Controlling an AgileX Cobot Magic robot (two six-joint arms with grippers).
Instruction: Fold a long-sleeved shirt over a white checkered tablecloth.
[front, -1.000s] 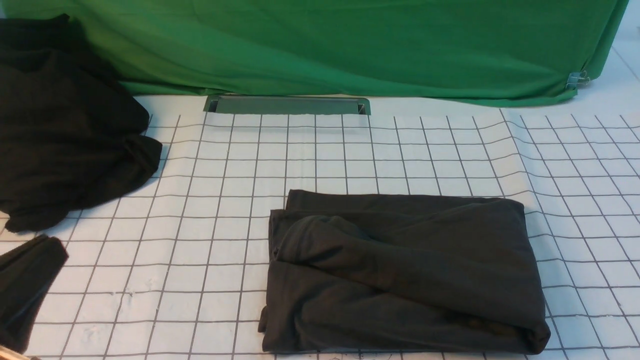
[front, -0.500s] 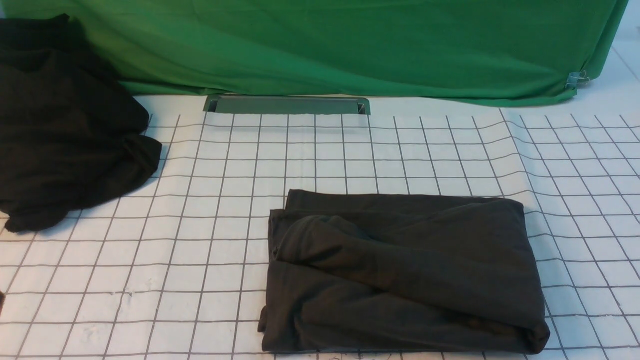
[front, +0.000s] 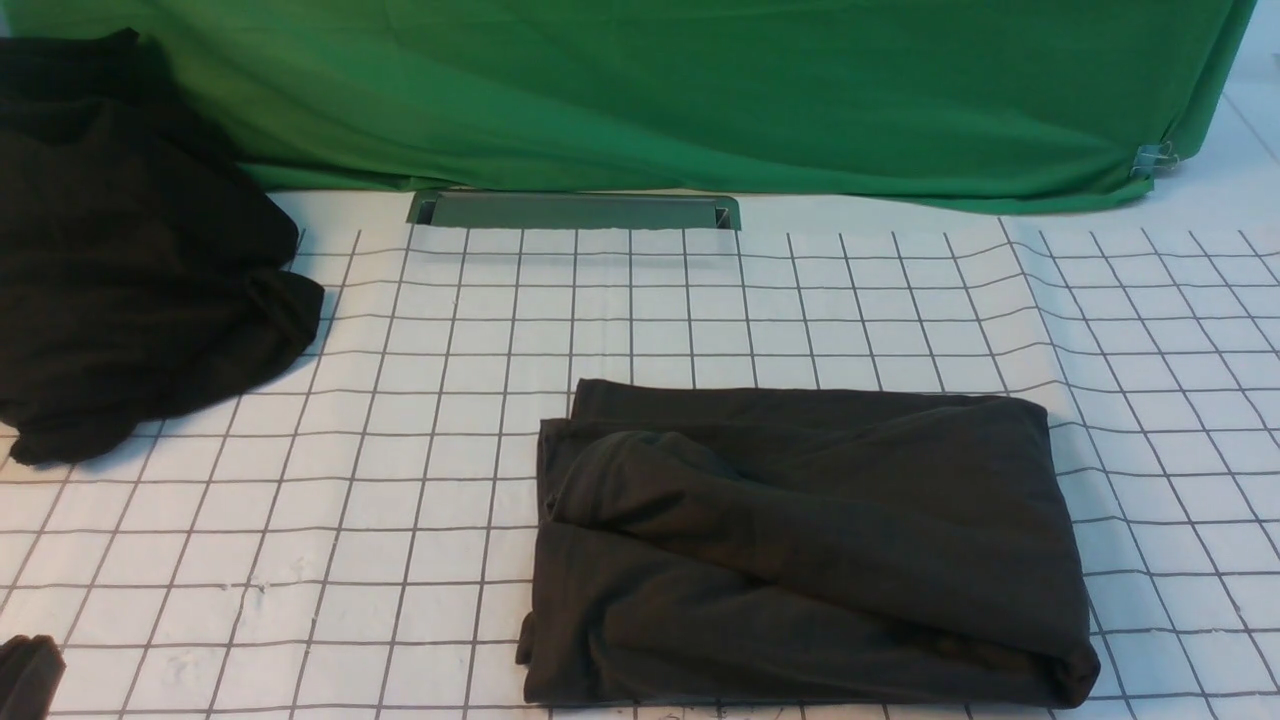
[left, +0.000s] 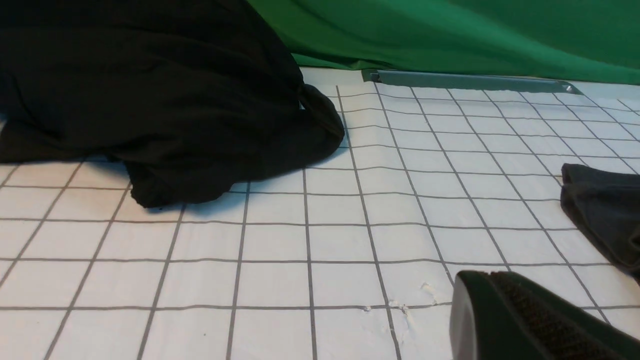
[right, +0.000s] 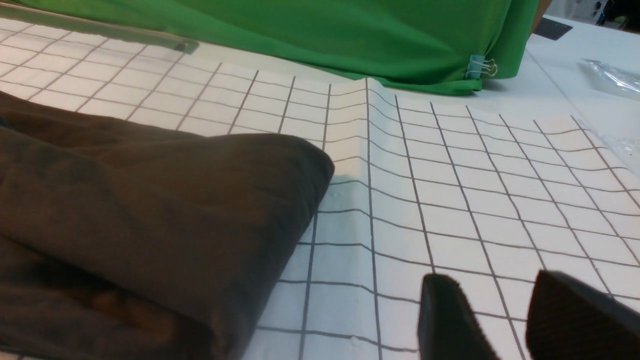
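A: At nine o'clock, a crumpled black cloth heap (front: 130, 270) is lying near the left gripper (left: 505, 320), whose jaws are sitting closed and empty.

B: The folded dark charcoal knit long-sleeved shirt (front: 800, 545) is resting at five o'clock on the white checkered tablecloth (front: 420, 400) covering the desk.

A: The right gripper (right: 505, 320) is hovering beside it, jaws partly apart, holding nothing. I'd be pressing that bulging top fold flat.

B: Nothing is blocking; the green draped cloth (front: 700, 90) and grey metal bar (front: 575, 210) are sitting at twelve.

Charcoal-black folded shirt (front: 810, 545), white tablecloth (front: 420, 500) with dark grey grid lines, green draped cloth (front: 700, 90)
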